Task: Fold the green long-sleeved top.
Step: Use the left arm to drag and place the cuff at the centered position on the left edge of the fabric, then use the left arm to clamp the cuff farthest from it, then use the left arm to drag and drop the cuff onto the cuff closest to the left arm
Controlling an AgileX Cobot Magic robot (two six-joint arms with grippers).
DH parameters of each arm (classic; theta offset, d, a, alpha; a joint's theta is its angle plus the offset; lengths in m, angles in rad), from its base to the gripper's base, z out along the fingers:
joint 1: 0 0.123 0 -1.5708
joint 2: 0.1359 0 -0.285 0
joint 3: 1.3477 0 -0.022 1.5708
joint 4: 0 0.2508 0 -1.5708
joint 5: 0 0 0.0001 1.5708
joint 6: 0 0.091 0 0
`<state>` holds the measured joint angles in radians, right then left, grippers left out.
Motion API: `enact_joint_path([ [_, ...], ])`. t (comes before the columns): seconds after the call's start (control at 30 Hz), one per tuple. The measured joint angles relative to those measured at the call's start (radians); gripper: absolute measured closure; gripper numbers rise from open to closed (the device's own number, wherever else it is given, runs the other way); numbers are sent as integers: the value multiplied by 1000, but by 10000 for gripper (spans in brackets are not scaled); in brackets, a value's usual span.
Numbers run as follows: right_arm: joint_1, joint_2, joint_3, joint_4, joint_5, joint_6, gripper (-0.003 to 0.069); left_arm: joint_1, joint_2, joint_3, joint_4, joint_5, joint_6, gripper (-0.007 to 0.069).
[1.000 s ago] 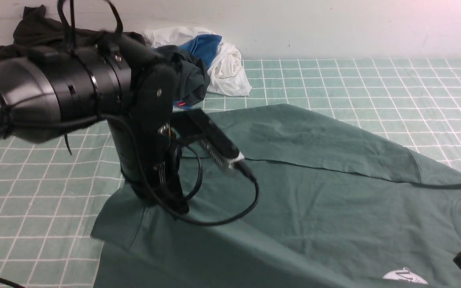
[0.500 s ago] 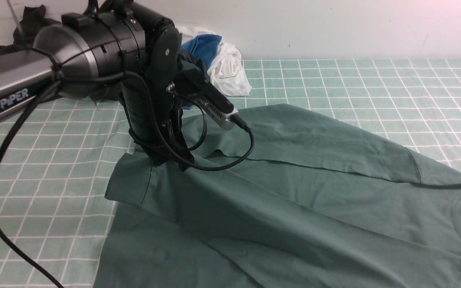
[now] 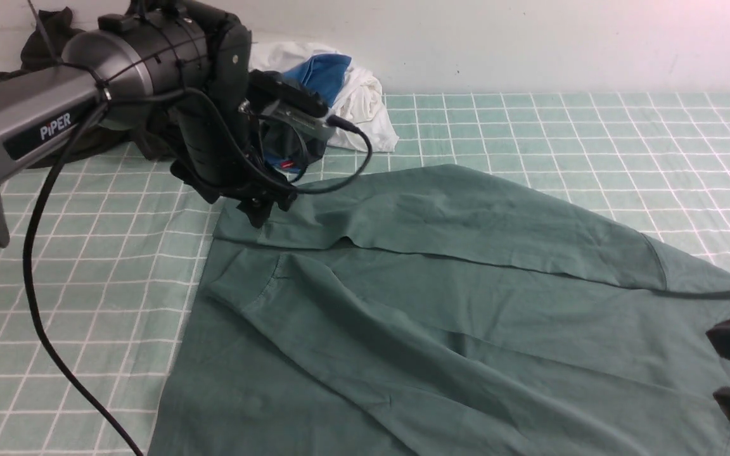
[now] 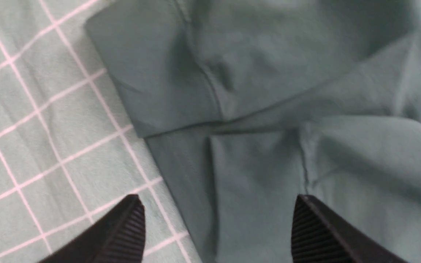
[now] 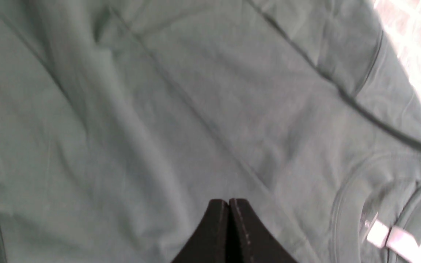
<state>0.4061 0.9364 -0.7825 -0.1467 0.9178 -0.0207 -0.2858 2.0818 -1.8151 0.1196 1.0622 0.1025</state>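
Left gripper [image 4: 217,224], jaws apart, hovers over the green long-sleeved top's [image 3: 466,304] far-left cuff [image 4: 152,84]; right gripper [image 5: 228,206] has jaws together.

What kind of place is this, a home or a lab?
Probably a robot lab's folding bench: a top spread on a checked tablecloth, spare clothes heaped by the wall, a Piper-labelled arm.

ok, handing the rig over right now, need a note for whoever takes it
Left gripper: open, empty, over the cuff end of the far sleeve.
Right gripper: shut, nothing in it, over the body near the collar.
Green long-sleeved top: flat on the checked cover; near sleeve lies diagonally across the body.
Done: both sleeves folded in.
Left: fold the body.
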Motion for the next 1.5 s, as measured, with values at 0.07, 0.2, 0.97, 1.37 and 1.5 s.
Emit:
enact_joint_path([
  [0.07,0,0,0,-16,-31,21,673,36,41,-32,-38,-21,-8,120],
  [0.2,0,0,0,-50,-51,64,673,86,132,-86,-87,-75,-19,120],
  [0.97,0,0,0,-60,-36,74,673,127,244,-140,-174,-116,-17,608],
  [1.37,0,0,0,-63,-37,74,673,82,92,-140,-223,-44,25,617],
  [1.5,0,0,0,-67,-39,74,673,3,-52,-140,-239,9,26,617],
])
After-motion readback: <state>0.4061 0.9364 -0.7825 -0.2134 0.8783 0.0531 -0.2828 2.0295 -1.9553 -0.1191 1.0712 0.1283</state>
